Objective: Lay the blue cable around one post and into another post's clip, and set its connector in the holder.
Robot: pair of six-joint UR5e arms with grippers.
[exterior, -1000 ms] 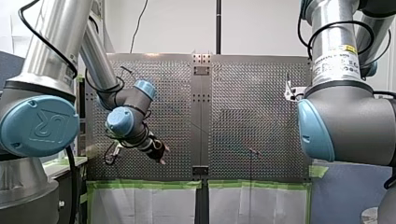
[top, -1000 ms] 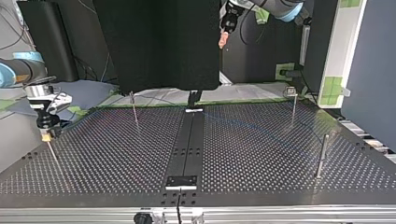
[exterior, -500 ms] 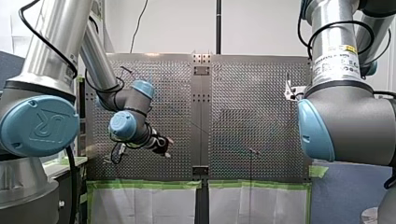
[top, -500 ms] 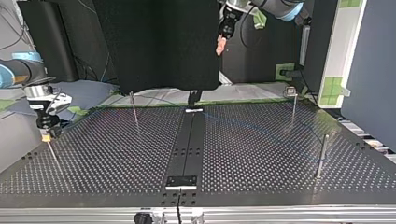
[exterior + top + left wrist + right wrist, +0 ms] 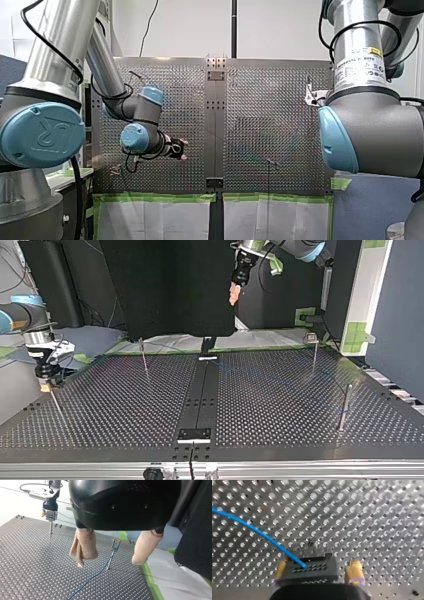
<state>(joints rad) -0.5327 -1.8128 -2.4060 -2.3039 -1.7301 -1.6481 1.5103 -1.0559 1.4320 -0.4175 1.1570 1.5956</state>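
The blue cable (image 5: 257,531) ends in a black connector (image 5: 312,571) that stands between the yellow pads of my right gripper (image 5: 318,563). The jaws are open, with a gap beside one pad. In the top view my right gripper (image 5: 45,383) hangs just above a thin post (image 5: 56,404) at the left. My left gripper (image 5: 108,563) is open, beige pads apart and nothing between them, high above the board (image 5: 233,292). Ahead of it the cable (image 5: 91,578) runs to a clip post (image 5: 113,552). The cable (image 5: 280,381) shows faintly across the board.
Thin posts stand on the perforated board: one at the back left (image 5: 144,357), one at the back right (image 5: 314,351), one nearer at the right (image 5: 343,407). A black strip (image 5: 200,400) runs down the middle. Green tape (image 5: 160,197) edges the board.
My left gripper has swung up and toward the middle in the front view. My right gripper has drawn slightly up and to the left in the top view.
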